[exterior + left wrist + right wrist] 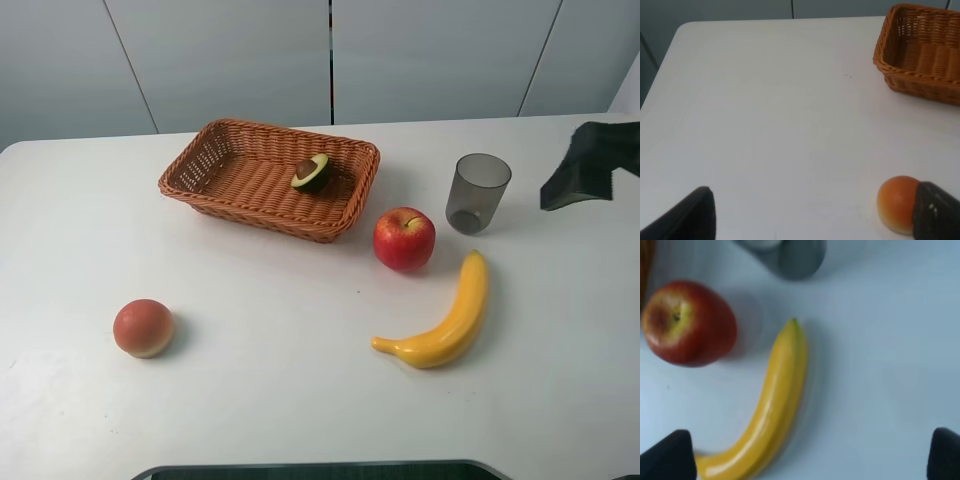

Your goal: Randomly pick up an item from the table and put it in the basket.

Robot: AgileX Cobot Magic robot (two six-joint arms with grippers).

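Note:
The halved avocado [312, 172], with dark skin and a brown pit, lies inside the orange-brown wicker basket [215, 165] at the back of the white table [280, 380], near the basket's right end. The basket's corner also shows in the left wrist view [920, 80]. My right gripper [578, 180] hovers at the right edge, past the cup, away from the basket. In the right wrist view it [805, 460] is open and empty above the banana. My left gripper [812, 220] is open and empty, low over the table's left part, with one fingertip [935, 212] next to the peach.
A red apple [404, 238] [687, 322] sits right of the basket. A grey translucent cup [477, 192] [790, 257] stands behind a yellow banana [445, 320] [770, 400]. An orange-pink peach [143, 327] [896, 202] lies at the front left.

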